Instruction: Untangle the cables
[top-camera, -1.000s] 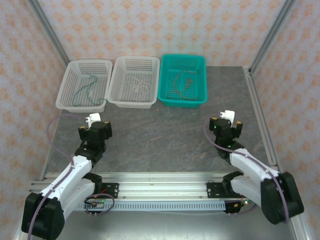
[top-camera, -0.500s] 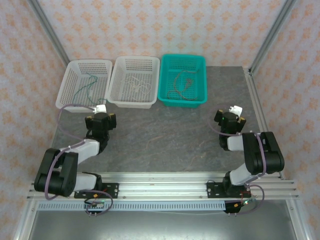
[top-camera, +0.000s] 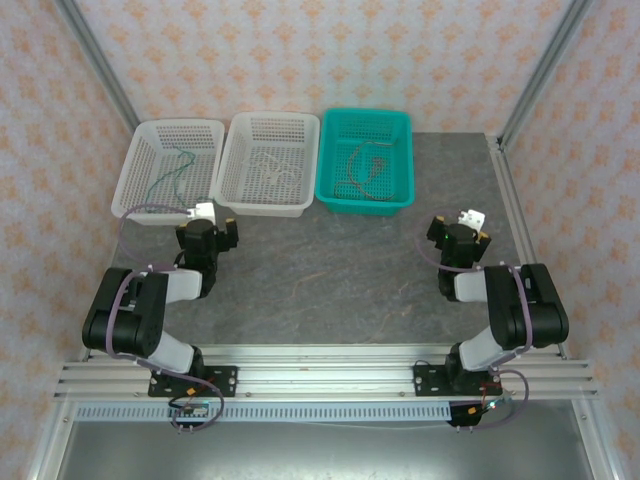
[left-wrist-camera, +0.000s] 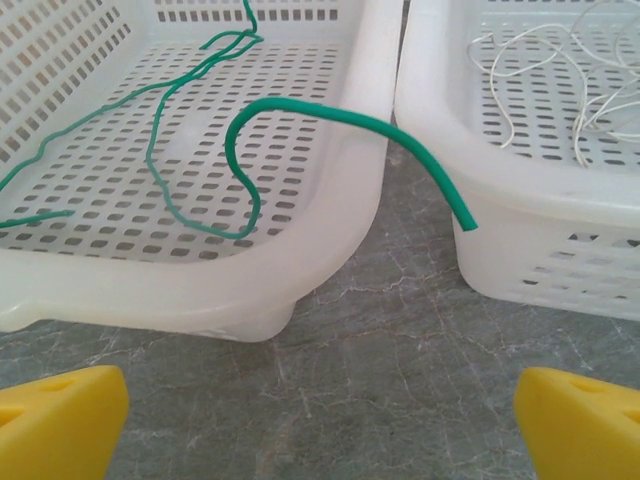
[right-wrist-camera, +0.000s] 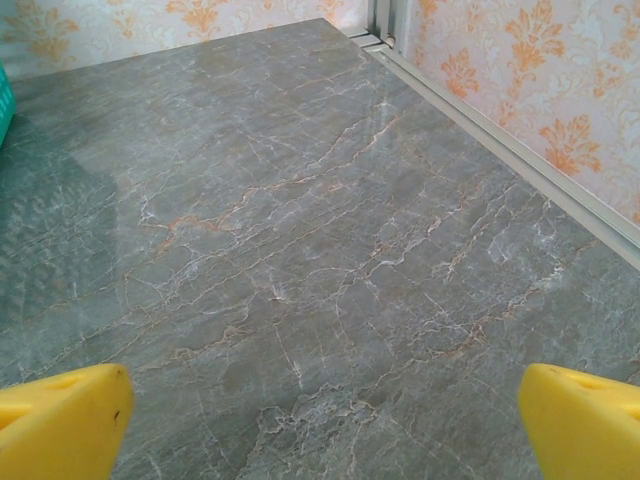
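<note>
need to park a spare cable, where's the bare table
Widest bare patch: the table between the left claw and the right claw. Also free: the right side, bordered by the teal basket and the frame rail. Crowded: the gap between the left white basket and the middle white basket, where the green cable hangs over the rim.

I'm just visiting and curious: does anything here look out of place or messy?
One thing: an end of the green cable arches over the rim of the left white basket and hangs above the table, beside the middle white basket. The white cable lies inside that basket.
</note>
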